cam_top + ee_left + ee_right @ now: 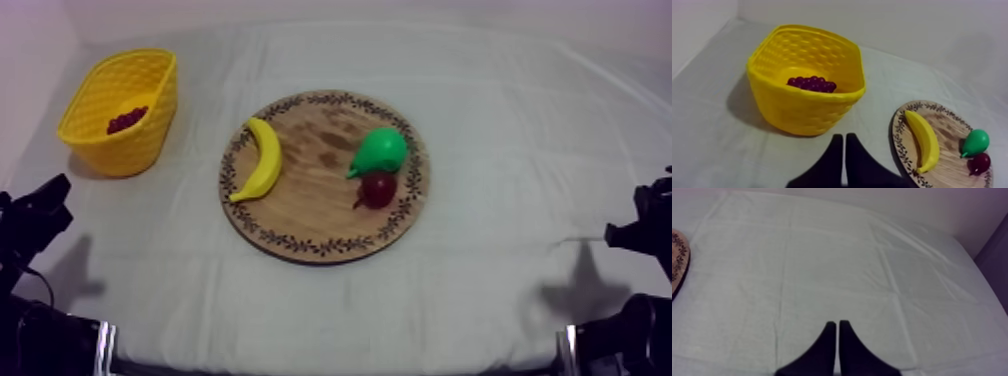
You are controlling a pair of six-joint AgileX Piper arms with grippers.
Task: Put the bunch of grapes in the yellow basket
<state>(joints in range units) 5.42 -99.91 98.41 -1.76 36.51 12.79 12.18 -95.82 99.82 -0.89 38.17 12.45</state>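
Left gripper (843,136) and right gripper (835,323) both closed on nothing; bunch of grapes (812,84) in the yellow basket (803,112)

Left gripper's two black fingers lie pressed together as a narrow wedge with nothing between them. They sit well above the grey-white cloth (480,290), just in front of the basket. Right gripper's fingers are drawn together the same way, likewise empty, over a bare stretch of cloth with the patterned rim of the wooden board (305,215) off at one side. From above, both arms sit at their own sides of the table, well apart from the board.

The dark red-purple grapes rest on the floor of the basket (well below its rim). The basket stands upright at the left side of the table, apart from the board.

On the board, a banana (262,160) lies along the left part, close to the rim. A green pear (380,150) sits toward the right, with a small red fruit (378,188) right against it on the nearer side. The banana and the pear are well apart, with bare wood between them.
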